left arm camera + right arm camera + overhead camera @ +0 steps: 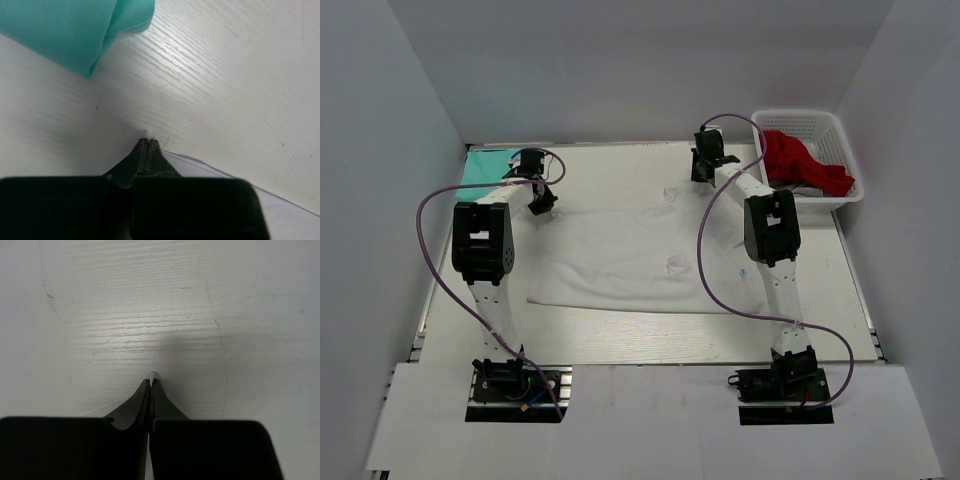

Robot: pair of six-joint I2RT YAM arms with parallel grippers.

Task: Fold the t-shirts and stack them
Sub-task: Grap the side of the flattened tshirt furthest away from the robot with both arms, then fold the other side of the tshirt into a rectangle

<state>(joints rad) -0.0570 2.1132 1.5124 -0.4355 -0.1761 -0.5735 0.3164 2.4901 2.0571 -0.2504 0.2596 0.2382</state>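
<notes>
While the top view shows the white t-shirt (630, 260) spread flat between the arms, only the wrist cameras reveal the grips. The left gripper (148, 142) and right gripper (151, 380) are pressed closed, each pinching a sliver of its cloth. The mint-teal t-shirt (485, 172) lies folded far left; a basket (851, 180) holds red cloth (805, 160).

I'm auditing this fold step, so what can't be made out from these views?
1. Top view: the left arm covers part of the mint-teal t-shirt; its fold is unclear.
2. Top view: the red cloth hides what else lies in the basket.
3. Wrist views: the bodies of the left gripper and right gripper hide the white t-shirt behind them; a white sliver shows at the tips, and more of it at lower right in the left view.
</notes>
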